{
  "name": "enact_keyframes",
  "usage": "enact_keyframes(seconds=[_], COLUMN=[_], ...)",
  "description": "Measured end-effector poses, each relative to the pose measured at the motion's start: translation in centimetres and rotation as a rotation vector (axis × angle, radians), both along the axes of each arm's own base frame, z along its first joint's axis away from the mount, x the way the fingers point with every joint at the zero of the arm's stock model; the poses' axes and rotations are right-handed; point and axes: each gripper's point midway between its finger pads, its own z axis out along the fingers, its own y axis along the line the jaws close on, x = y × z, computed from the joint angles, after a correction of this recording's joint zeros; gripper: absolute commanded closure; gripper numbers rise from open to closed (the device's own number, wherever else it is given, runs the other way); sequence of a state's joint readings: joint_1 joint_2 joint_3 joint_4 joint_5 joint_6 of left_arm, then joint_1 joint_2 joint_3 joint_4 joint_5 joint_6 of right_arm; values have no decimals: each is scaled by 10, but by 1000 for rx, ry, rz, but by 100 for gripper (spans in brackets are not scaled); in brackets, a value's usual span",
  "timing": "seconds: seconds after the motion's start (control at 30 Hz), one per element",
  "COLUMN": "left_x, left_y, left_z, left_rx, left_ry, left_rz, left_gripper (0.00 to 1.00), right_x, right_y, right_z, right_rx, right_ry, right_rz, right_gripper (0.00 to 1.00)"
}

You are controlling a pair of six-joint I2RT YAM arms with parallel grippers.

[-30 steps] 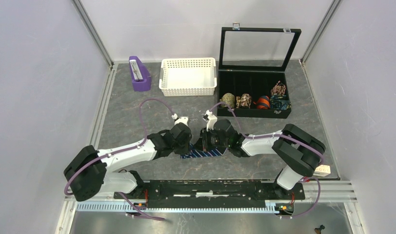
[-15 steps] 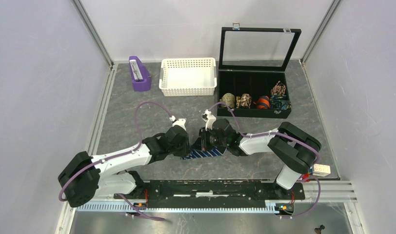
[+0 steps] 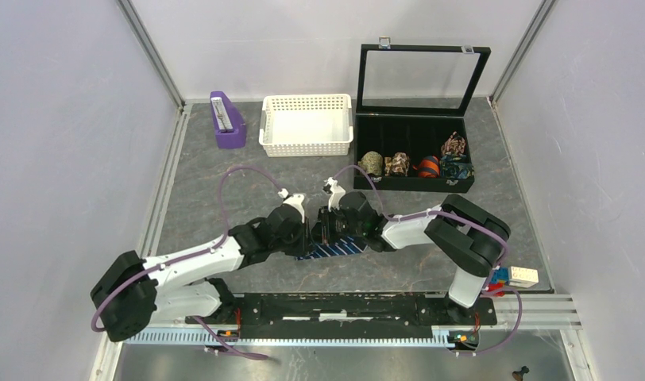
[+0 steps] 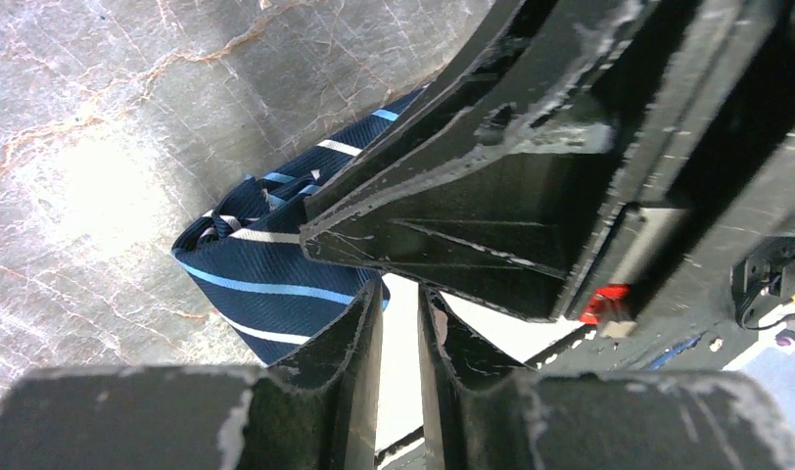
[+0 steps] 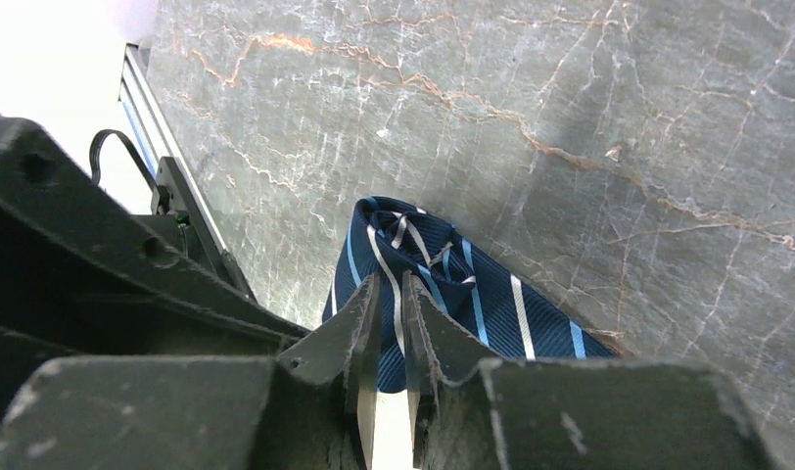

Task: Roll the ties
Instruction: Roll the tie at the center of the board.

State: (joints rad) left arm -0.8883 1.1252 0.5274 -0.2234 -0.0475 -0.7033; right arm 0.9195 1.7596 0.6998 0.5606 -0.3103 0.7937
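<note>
1. Bench (image 3: 216,178): a grey, marble-veined surface with both arms bolted at its near edge. The arms reach inward until their wrists meet near the bench's middle.
2. Tie (image 3: 341,249): dark navy with thin light-blue and white diagonal stripes. It lies flat on the bench just in front of the two wrists. One end is folded into a loose, bunched loop (image 5: 403,230), and the flat strip runs away from it to the robot's right.
3. Left end effector (image 4: 401,294): the fingers (image 4: 359,338) are drawn to a narrow slit, and only a bright background shows through it. The outer finger overlaps the edge of the tie's folded end (image 4: 261,279), and no cloth is visible between the fingers.
4. Right end effector (image 5: 391,286): the fingers (image 5: 359,328) are likewise almost together, their tips pressed onto the folded end. Striped cloth shows in the slit, so this one grips the tie. In the left wrist view its black body fills the upper right, directly above the fold.
5. Black case (image 3: 415,184): it sits at the far right with its glass lid raised. Olive, brown and orange rolls stand along its front row, well apart from the tie.
6. White basket (image 3: 306,147) and purple stand (image 3: 228,131): both sit along the far edge, to the left of the case.
</note>
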Motion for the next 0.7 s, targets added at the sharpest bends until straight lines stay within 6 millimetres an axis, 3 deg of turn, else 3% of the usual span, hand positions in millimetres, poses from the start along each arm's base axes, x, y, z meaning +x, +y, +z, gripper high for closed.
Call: enact_keyframes(seconds=[0.17,0.4,0.53,0.7], left_x=[-2,-1,3,6], left_y=[1,7,21,37], left_z=[11,30,36,37], left_rx=[-24,-56,-33,-7], left_ry=[-20,-72,-111,-143], left_rz=[-9,3,55,117], left_gripper=[66,35,29,28], right_x=[-2,-5,-8,-11], right_y=[1,2,3,3], right_z=[-3,-3,-4,-3], right_rx=[-5,-3,-5,-11], right_ry=[7,8,7,-1], right_rz=[2,12,21,34], right_gripper=[80,80,79,79])
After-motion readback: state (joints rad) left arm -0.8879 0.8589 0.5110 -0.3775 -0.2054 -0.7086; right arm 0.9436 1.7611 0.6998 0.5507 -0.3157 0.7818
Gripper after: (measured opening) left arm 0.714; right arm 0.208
